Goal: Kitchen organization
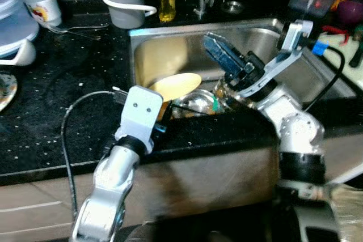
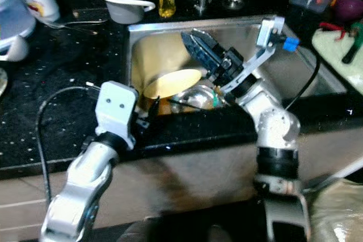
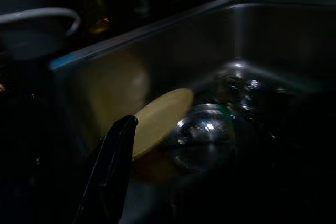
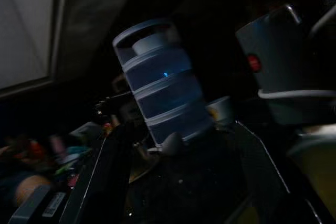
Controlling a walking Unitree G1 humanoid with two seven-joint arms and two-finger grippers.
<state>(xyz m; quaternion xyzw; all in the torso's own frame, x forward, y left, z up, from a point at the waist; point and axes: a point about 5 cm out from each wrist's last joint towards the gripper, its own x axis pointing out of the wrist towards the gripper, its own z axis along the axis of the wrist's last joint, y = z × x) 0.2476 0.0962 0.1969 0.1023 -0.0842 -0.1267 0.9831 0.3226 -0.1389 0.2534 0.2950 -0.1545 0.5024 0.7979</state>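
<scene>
left claw (image 3: 113, 166) low, forward | right claw (image 2: 199, 46) raised, fingers apart

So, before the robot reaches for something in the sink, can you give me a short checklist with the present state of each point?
1. Left pincer at the sink's front edge, near the yellow plate: ok.
2. Left pincer open enough to take the plate: cannot tell, too dark in its wrist view.
3. Right pincer raised above the basin, holding nothing: ok; its fingers look apart in its wrist view.
4. Yellow plate free to lift: not ok, it leans tilted against a shiny metal bowl.
5. Right arm's cable free of the dishes: ok, it hangs on the basin's right side.
</scene>
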